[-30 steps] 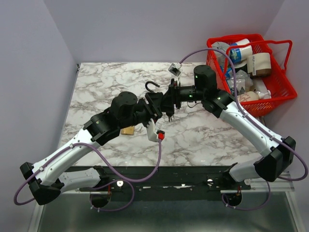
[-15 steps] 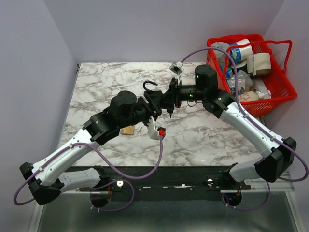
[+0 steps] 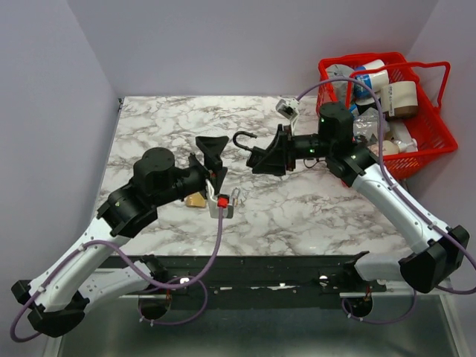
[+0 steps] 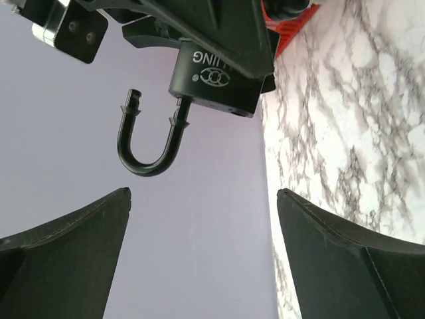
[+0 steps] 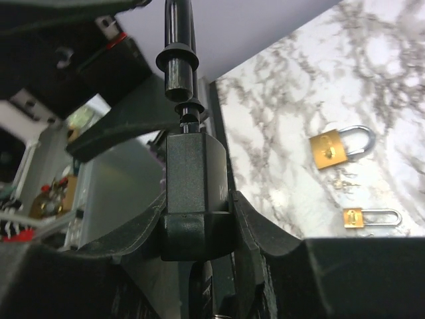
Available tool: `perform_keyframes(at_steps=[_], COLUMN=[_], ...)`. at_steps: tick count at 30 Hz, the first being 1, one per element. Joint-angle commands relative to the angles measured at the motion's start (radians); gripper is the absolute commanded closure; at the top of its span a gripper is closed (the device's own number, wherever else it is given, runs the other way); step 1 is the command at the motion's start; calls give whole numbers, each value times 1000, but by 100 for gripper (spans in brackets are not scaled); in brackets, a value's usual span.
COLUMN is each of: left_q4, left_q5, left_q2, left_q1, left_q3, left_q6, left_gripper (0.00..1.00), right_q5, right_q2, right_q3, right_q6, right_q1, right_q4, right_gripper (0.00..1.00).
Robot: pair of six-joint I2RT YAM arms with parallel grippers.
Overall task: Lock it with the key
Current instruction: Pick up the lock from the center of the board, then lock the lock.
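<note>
1. Your right gripper (image 3: 262, 158) is clamped on the body of the black padlock (image 5: 194, 176). It holds the padlock in the air over the middle of the marble tabletop (image 3: 320, 216), somewhat toward the far edge.
2. The padlock's shackle (image 4: 149, 156) stands open. One leg sits in the body and the other end is free and out of its hole.
3. Your left gripper (image 3: 213, 145) has its fingers spread wide with nothing between them. It sits just left of the padlock, facing it and apart from it. In the left wrist view the shackle hangs beyond the tips of the two fingers without touching either.
4. You cannot make out the key with any certainty. In the right wrist view something dark runs from the underside of the padlock body down between the fingers, but it is too shadowed to name.
5. A larger brass padlock (image 5: 330, 149) and a smaller brass padlock (image 5: 364, 217) lie flat on the marble, left of the middle toward the near edge. They lie near each other but apart.
6. A red basket (image 3: 435, 137) full of bottles and packages stands at the far right corner.
</note>
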Motion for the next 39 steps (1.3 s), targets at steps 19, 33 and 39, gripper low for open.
perform_keyframes(at_steps=[19, 33, 39], left_q4=[-226, -361, -283], left_q5=[292, 416, 476], left_q2=[-12, 100, 147], left_q1=[-52, -60, -58], left_q3=[36, 213, 286], left_q6=[254, -106, -537], left_gripper=[16, 49, 64], right_q5=[-398, -266, -131], right_q2=[1, -33, -87], right_q3=[51, 142, 178], right_q6=[-335, -560, -684], right_q1=[13, 22, 22], right_q4=[-361, -487, -447], right_gripper=[99, 99, 99])
